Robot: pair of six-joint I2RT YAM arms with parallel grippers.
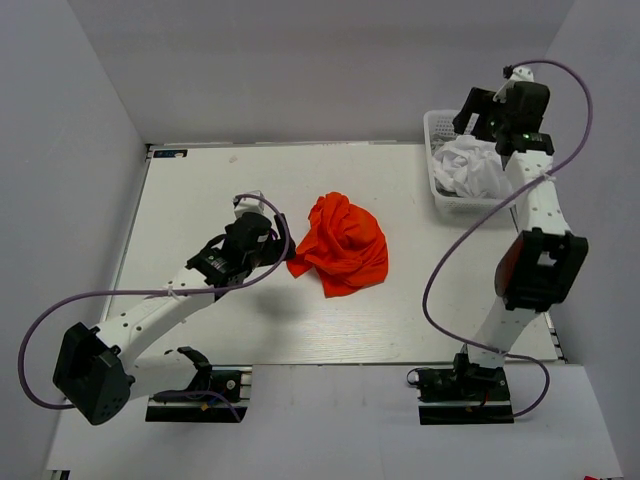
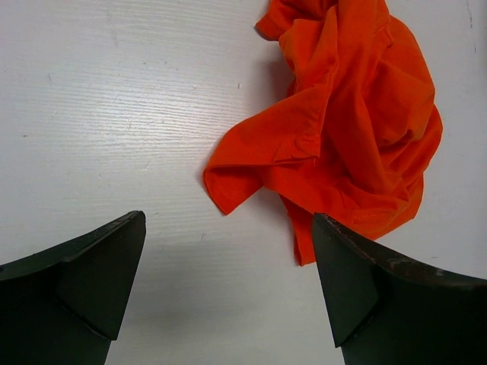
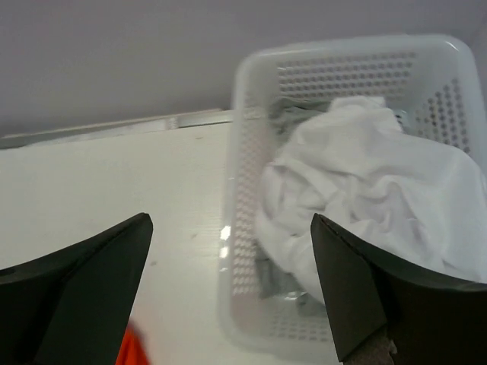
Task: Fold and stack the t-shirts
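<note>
Left pincer gapes wide beside the orange t-shirt — right pincer equally wide near the white t-shirt.

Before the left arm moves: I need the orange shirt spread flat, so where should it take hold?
I'd take the loose corner of the orange shirt, the flap sticking out toward the left fingers. Come from above on that side: it lies thin on the table, while the rest is bunched up.

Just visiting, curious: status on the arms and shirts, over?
Left pincer open, empty, beside crumpled orange-red cloth t-shirt. Right pincer open, empty, over crumpled white cloth t-shirt in white plastic lattice basket. Nothing in the way.
</note>
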